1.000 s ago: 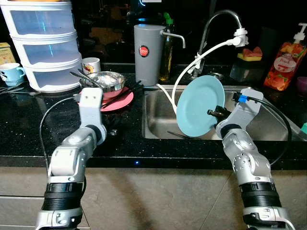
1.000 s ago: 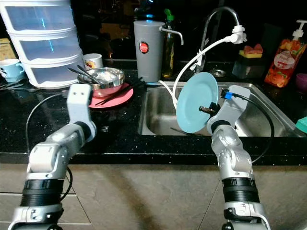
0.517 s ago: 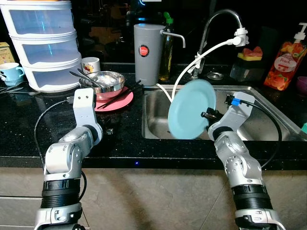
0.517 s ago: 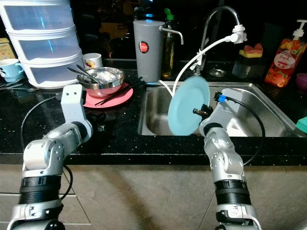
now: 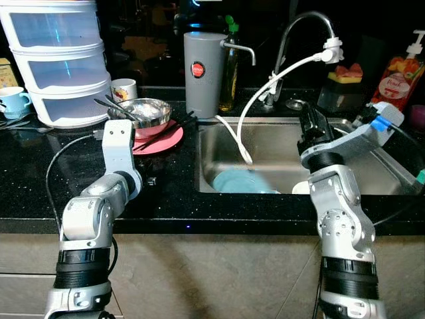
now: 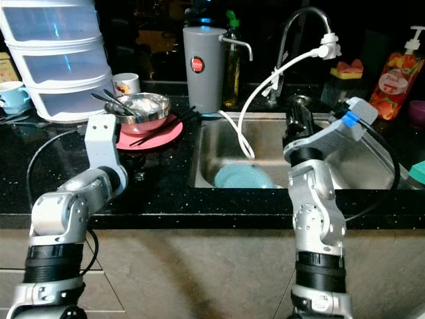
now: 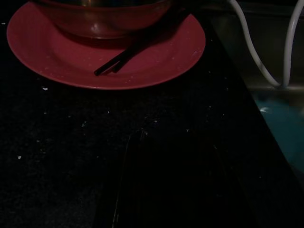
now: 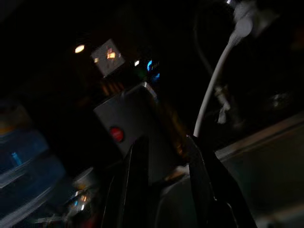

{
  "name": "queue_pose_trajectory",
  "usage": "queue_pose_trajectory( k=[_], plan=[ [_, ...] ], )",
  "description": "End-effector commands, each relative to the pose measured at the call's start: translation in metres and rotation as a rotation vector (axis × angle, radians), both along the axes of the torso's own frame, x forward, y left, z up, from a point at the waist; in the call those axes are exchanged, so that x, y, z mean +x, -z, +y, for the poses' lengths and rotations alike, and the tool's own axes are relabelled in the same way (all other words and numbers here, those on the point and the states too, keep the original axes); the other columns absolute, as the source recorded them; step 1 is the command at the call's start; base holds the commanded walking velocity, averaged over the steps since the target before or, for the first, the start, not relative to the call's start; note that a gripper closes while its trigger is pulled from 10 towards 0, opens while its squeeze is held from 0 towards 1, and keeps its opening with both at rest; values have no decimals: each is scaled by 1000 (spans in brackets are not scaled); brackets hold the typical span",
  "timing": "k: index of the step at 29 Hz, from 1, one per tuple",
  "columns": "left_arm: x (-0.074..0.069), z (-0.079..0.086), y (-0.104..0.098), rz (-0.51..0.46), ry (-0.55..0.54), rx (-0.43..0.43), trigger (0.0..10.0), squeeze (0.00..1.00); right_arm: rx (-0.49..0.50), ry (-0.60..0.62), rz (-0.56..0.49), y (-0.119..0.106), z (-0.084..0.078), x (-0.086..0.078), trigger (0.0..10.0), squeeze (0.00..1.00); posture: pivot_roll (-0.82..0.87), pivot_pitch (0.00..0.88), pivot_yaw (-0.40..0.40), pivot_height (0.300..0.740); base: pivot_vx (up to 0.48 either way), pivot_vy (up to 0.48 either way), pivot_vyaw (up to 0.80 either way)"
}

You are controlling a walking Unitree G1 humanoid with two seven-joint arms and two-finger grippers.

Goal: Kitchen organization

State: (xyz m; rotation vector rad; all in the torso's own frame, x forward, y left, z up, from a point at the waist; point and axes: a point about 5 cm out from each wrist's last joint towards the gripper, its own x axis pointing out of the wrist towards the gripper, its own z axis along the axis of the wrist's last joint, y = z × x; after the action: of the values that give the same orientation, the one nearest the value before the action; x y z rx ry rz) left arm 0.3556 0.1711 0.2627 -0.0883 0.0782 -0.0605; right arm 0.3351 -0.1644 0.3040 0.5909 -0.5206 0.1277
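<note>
Down in the sink, the blue plate lay flat, below and apart from the right gripper, whose fingers stood parted with nothing between them. Ahead of the left gripper sat the red plate; whether its fingers were parted I couldn't tell.

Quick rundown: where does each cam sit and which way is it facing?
Head stereo pair: looks forward and down at sink; both silver arms show.
Left wrist: looks along counter at red plate and chopsticks; own fingers lost in dark.
Right wrist: looks across at grey dispenser and white hose; own fingers show.
Shared: teal plate in sink, also left wrist.
</note>
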Motion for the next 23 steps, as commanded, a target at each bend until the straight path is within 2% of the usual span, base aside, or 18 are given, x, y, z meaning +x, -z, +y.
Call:
queue_pose_trajectory(
  k=[1,5,10,15,19,20,22,23],
  plan=[
    [-1,3,0,-10,-12,25,10000,0,1,-19,31,8,6,-2,10000,0,72,131,-30,740,0,0,0],
    [-2,6,-3,-42,-15,60,10000,0,-21,-24,76,22,12,-5,10000,0,86,125,-31,740,0,0,0],
    [-3,10,-5,-62,-12,78,10000,0,-84,36,97,25,2,-7,10000,0,86,121,-31,740,0,0,0],
    [0,13,-5,-63,-8,133,10000,0,-122,79,90,21,-7,-8,10000,0,81,115,-22,740,0,0,0],
    [6,16,1,-52,-20,281,10000,0,-132,92,79,18,-9,-8,10000,0,79,112,-20,740,0,0,0],
    [6,16,1,-52,-20,281,10000,0,-132,92,79,18,-9,-8,10000,0,79,112,-20,740,0,0,0],
    [12,13,5,-53,23,450,10000,0,-138,102,72,15,-11,-7,10000,0,82,117,-20,740,0,0,0],
    [12,13,5,-53,23,450,10000,0,-138,102,72,15,-11,-7,10000,0,82,117,-20,740,0,0,0]
  ],
)
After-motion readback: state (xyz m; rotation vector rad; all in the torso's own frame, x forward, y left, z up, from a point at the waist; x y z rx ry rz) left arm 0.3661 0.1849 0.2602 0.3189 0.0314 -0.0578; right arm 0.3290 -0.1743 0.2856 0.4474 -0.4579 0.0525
